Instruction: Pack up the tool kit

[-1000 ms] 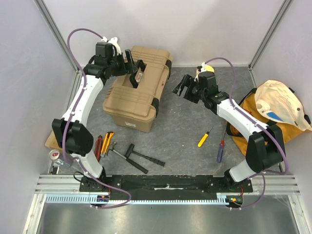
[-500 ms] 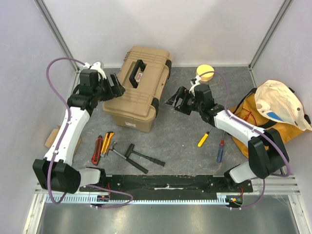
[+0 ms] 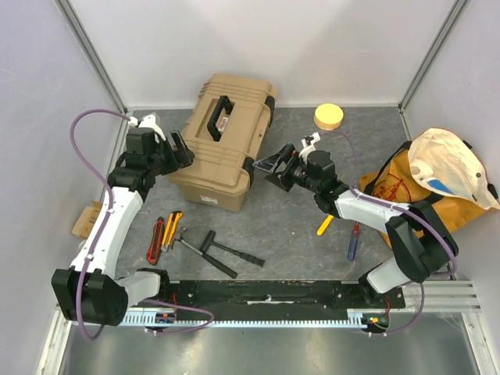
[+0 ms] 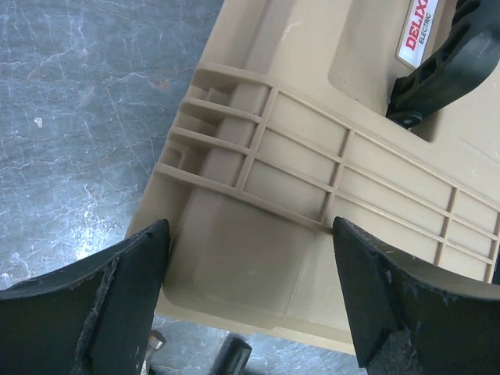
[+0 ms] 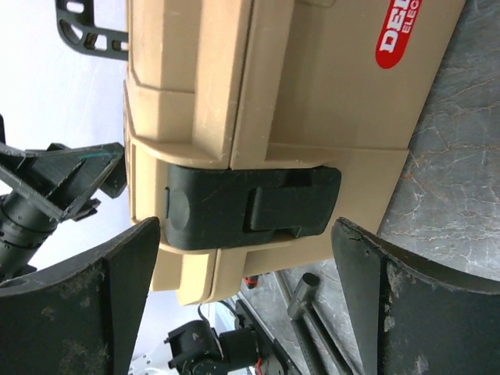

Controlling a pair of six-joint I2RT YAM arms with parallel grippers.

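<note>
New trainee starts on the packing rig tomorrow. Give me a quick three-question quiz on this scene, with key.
1. True or false: the lid of the toolbox stands open.
2. Which part of the toolbox does the right gripper face? A) a black latch B) the top handle C) the underside
3. Where do the yellow screwdriver and the blue screwdriver lie?

Key
1. False: the lid is shut.
2. A: in the wrist view the open jaws frame the latch.
3. On the table, by the right arm, not in the toolbox.
</note>
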